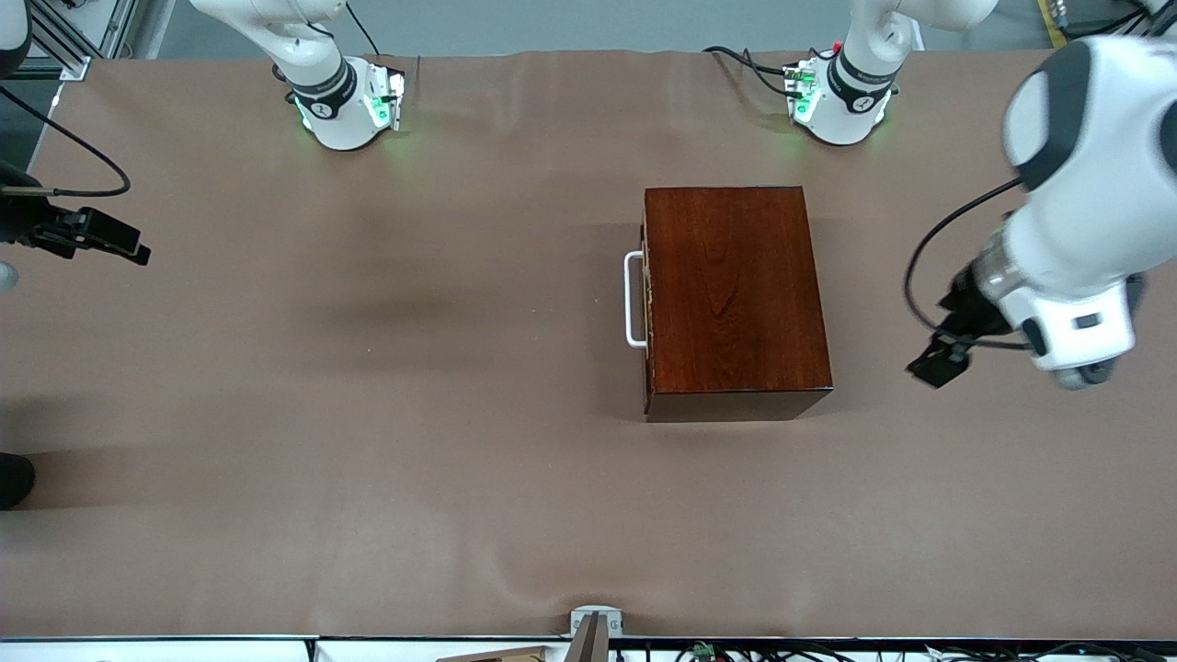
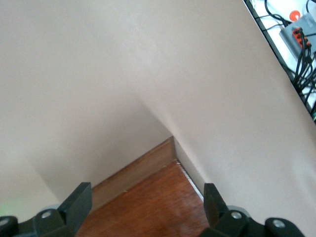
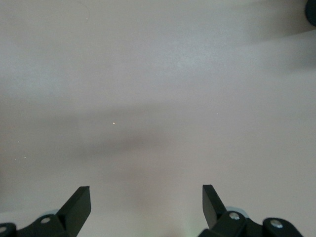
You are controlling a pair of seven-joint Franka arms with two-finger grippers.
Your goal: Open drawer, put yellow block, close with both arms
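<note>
The drawer (image 1: 649,299) sits fully pushed into the mahogany box (image 1: 734,294), so whatever it holds is hidden. The box stands on the brown surface (image 1: 368,414) toward the left arm's end, its long axis running from the robots' bases toward the front camera. The drawer front faces the right arm's end of the surface, with the white handle (image 1: 634,299) standing out on that side. The yellow block shows in no view. The left claw (image 2: 148,210) hangs over the surface just beside the box, fingers (image 2: 79,200) spread and empty. The right claw (image 3: 146,207) waits over bare surface at the right arm's end, fingers (image 3: 213,200) spread, grasping nothing.
</note>
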